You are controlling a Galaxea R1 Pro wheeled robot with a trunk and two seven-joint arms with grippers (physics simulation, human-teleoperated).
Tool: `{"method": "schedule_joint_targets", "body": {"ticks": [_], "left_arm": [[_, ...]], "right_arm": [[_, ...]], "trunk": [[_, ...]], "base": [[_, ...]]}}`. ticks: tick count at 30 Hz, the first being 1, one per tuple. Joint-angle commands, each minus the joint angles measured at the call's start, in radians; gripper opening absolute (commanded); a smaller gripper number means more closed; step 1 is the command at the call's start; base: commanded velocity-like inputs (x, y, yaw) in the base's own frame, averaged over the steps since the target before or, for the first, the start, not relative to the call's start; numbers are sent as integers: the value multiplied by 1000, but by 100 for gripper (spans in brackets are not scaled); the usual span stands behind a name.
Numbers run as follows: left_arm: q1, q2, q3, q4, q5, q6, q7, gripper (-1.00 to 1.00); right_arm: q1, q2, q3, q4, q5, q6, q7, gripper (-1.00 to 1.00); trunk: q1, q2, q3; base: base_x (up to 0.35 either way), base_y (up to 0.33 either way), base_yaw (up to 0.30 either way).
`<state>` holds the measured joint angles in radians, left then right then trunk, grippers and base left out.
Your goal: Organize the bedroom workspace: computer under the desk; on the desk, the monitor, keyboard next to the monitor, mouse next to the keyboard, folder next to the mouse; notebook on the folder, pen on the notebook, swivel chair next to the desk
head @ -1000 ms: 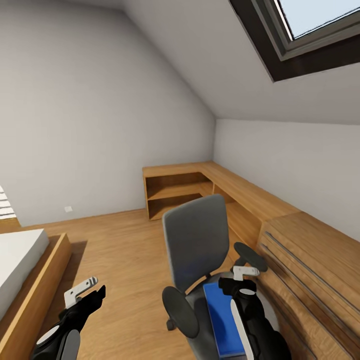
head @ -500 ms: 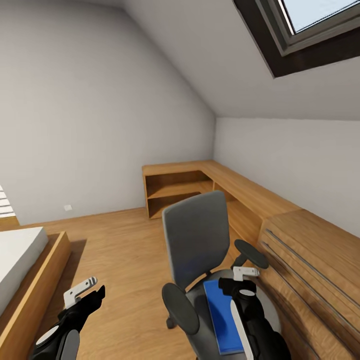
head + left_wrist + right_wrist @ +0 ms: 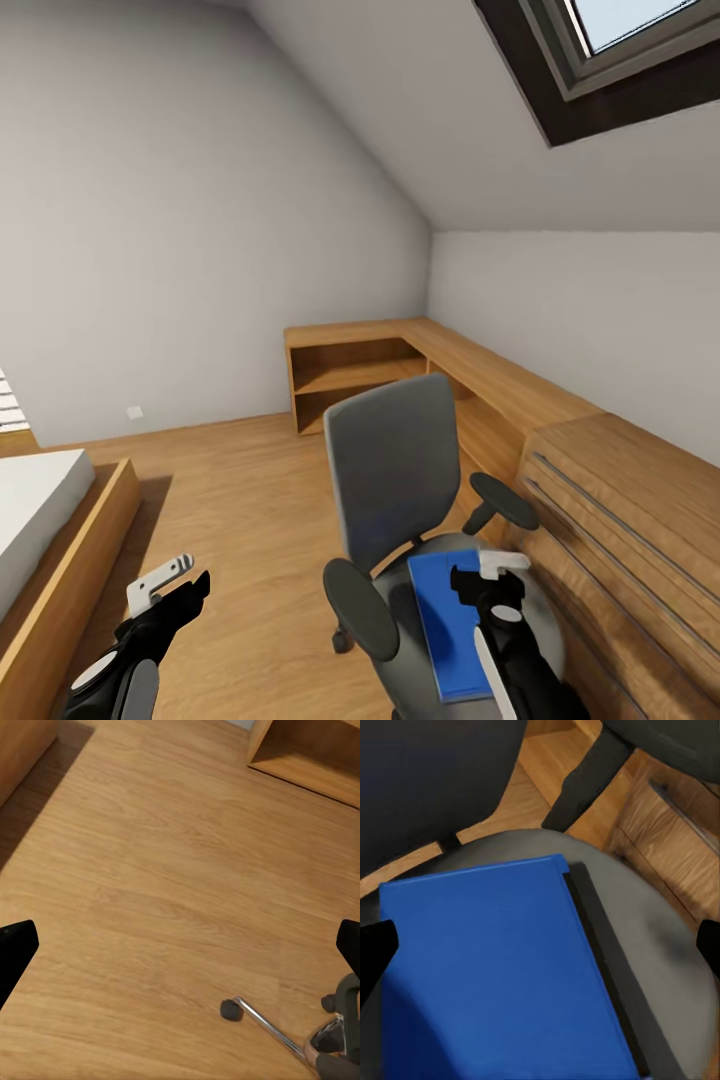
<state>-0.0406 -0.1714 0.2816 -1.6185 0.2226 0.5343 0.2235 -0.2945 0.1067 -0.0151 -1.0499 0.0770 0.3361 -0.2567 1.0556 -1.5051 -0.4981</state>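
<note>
Folder (image 3: 447, 620): flat on swivel chair (image 3: 392, 480) seat, 5 o'clock in head view.
Right gripper (image 3: 540, 945): jaws spread, above folder.
Left gripper (image 3: 170, 590): jaws apart, empty.
Advice: lower squarely, pinch folder's edge.

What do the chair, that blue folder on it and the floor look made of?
The swivel chair looks like matte grey fabric with black padded armrests. The folder seems smooth plastic or card: flat, even blue, no texture. The floor looks like light wood with visible grain. Being rendered, these are guesses.
</note>
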Motion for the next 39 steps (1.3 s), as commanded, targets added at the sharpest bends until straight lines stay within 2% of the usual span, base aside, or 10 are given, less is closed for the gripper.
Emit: {"method": "schedule_joint_targets", "body": {"ticks": [1,6,8,9,12,14,19,21,25,39], "left_arm": [[-1,0,1,-1,11,4,7,100],[-1,-1,1,-1,11,4,6,100],[-1,-1,1,-1,11,4,6,100],[-1,-2,0,-1,11,4,6,100],[-1,-2,-1,-1,11,4,6,100],[-1,-2,-1,-1,11,4,6,100],[-1,-2,-1,-1,11,4,6,100],[-1,-2,-1,-1,11,4,6,100],[-1,-2,-3,-1,11,4,7,100],[-1,-2,-4,-1,11,4,7,100]], "right_arm": [[-5,-5,-5,34,8,-17,2,100],[-72,-39,-22,249,5,-156,14,100],[-121,-54,-27,365,-2,-227,29,100],[-204,-85,-30,547,-32,-324,55,100],[-244,-102,-31,623,-55,-360,70,100],[-277,-126,-31,686,-93,-390,106,100],[-286,-141,-32,702,-125,-397,136,100],[-288,-153,-32,705,-158,-399,149,100],[-290,-161,-31,707,-190,-399,176,100],[-290,-160,-32,708,-207,-395,267,100]], "trunk": [[4,-8,-4],[23,-43,-20],[31,-57,-26],[35,-64,-29],[46,-85,-39],[54,-99,-45],[73,-134,-61],[81,-148,-67],[96,-176,-80],[150,-274,-123]], "base": [[0,0,0],[0,0,0],[0,0,0],[0,0,0],[0,0,0],[0,0,0],[0,0,0],[0,0,0],[0,0,0],[0,0,0]]}}
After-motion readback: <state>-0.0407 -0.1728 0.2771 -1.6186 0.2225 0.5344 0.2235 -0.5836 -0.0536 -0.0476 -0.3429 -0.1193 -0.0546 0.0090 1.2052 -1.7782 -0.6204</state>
